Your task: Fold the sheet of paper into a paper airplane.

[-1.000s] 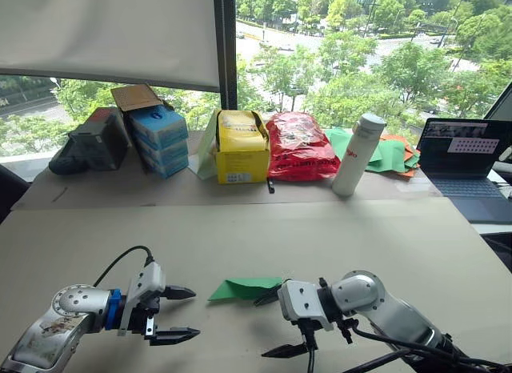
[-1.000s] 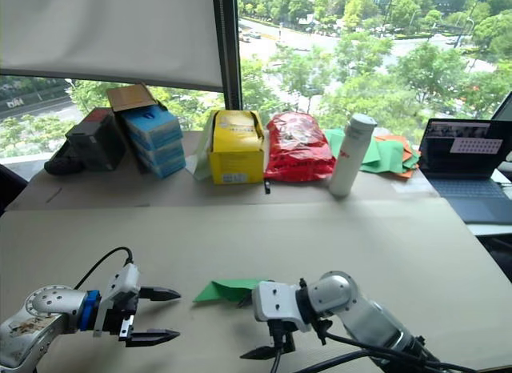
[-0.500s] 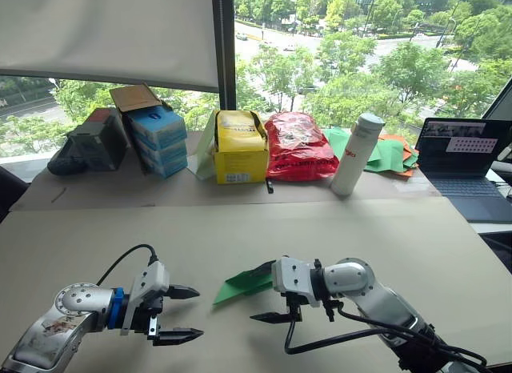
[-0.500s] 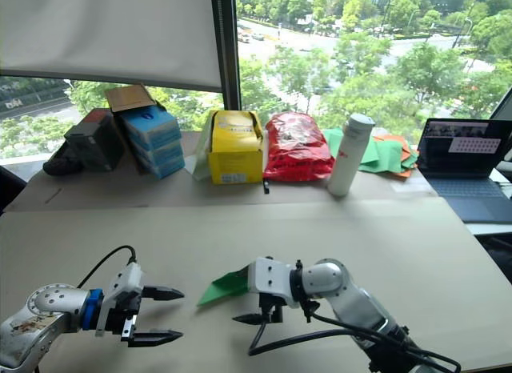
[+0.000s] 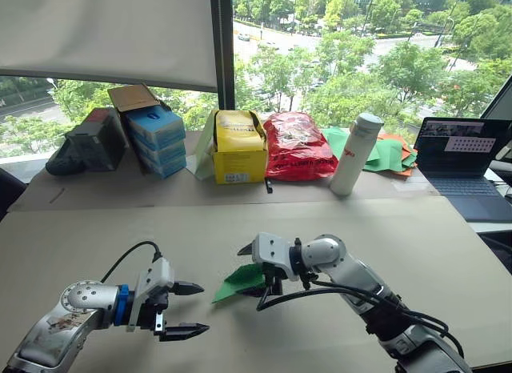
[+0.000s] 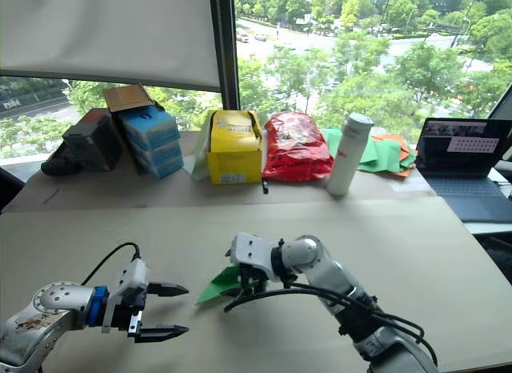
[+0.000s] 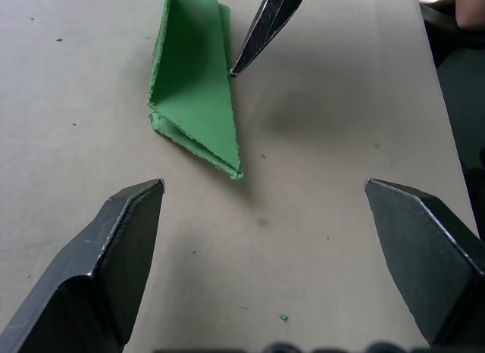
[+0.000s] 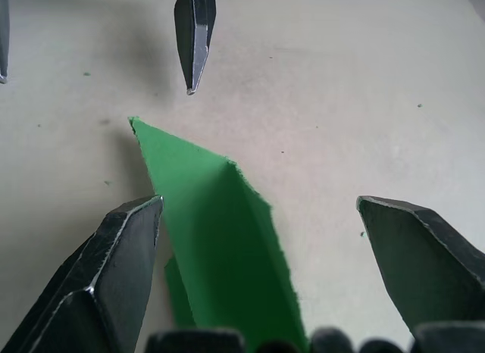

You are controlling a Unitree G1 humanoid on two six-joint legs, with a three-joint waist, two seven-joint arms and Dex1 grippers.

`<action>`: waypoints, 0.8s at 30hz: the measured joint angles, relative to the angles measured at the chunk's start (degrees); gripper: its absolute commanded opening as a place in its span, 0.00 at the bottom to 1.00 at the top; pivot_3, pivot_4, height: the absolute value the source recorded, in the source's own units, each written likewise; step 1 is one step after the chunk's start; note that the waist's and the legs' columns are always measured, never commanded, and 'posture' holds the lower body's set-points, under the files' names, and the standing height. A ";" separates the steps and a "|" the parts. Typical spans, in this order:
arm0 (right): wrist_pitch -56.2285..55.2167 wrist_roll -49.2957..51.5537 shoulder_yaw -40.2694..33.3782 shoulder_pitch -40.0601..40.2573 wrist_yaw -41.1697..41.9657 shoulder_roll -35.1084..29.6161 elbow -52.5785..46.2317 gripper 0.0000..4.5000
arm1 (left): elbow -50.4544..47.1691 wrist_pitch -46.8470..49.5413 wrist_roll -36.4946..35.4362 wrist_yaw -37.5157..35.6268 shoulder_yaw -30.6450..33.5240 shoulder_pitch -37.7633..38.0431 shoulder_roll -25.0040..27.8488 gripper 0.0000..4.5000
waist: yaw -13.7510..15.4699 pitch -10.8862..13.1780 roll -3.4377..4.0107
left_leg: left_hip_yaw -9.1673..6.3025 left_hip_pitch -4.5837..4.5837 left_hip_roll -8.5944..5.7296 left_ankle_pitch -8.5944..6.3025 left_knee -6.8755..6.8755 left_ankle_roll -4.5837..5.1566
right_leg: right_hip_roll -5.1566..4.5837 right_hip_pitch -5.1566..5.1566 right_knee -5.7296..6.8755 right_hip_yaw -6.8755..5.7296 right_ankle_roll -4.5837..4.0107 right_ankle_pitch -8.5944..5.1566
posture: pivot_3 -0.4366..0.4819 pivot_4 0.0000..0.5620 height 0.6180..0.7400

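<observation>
The sheet of paper point(image 5: 237, 282) is a bright green folded wedge on the tan table point(image 5: 416, 245), its pointed end toward my left gripper. One flap point(image 8: 227, 247) stands up off the table. My right gripper point(image 5: 250, 270) is open, and its wide-spread fingers straddle the wedge's right end. My left gripper point(image 5: 200, 309) is open and empty just left of the wedge's tip, a short gap away. In the left wrist view the paper point(image 7: 193, 88) lies ahead of the fingers point(image 7: 114, 254), and one right fingertip point(image 7: 267, 27) touches its edge.
Along the back of the table stand a dark box point(image 5: 96, 137), blue boxes point(image 5: 158, 139), a yellow box point(image 5: 240, 149), a red bag point(image 5: 298, 145), a white bottle point(image 5: 356, 153) and a pile of green and orange sheets point(image 5: 392, 153). A laptop point(image 5: 464, 153) sits at the far right.
My right gripper swung left over the paper's right end and now straddles it. The flat wedge has tilted, with one flap raised. The left gripper has stayed almost still.
</observation>
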 measured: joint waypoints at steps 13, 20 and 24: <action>-1.60 -0.06 -1.08 -4.86 -0.20 2.76 8.00 1.00 | -9.55 14.49 -6.51 6.51 0.05 -7.75 0.34 1.00 | -0.62 0.00 0.00 | -0.01 0.00 0.00 0.07 -0.01 -0.12 | 0.06 -0.04 0.08 0.08 0.00 0.00 | 0.48 0.27 1.00; -1.97 5.85 -7.23 0.11 4.63 -4.72 -5.55 1.00 | -11.98 19.78 -9.59 9.19 0.29 -9.52 0.98 1.00 | -0.36 0.01 0.01 | -0.06 0.00 0.01 0.06 -0.02 -0.11 | 0.05 0.00 0.01 0.19 0.00 0.00 | 0.48 0.27 1.00; -2.16 7.00 -6.71 3.70 7.30 -8.09 -10.38 1.00 | -13.09 21.63 -10.84 9.93 0.41 -10.76 1.31 1.00 | -0.51 0.01 0.00 | -0.02 0.04 0.01 0.06 -0.01 -0.11 | 0.08 0.01 0.03 0.39 0.00 0.00 | 0.48 0.27 1.00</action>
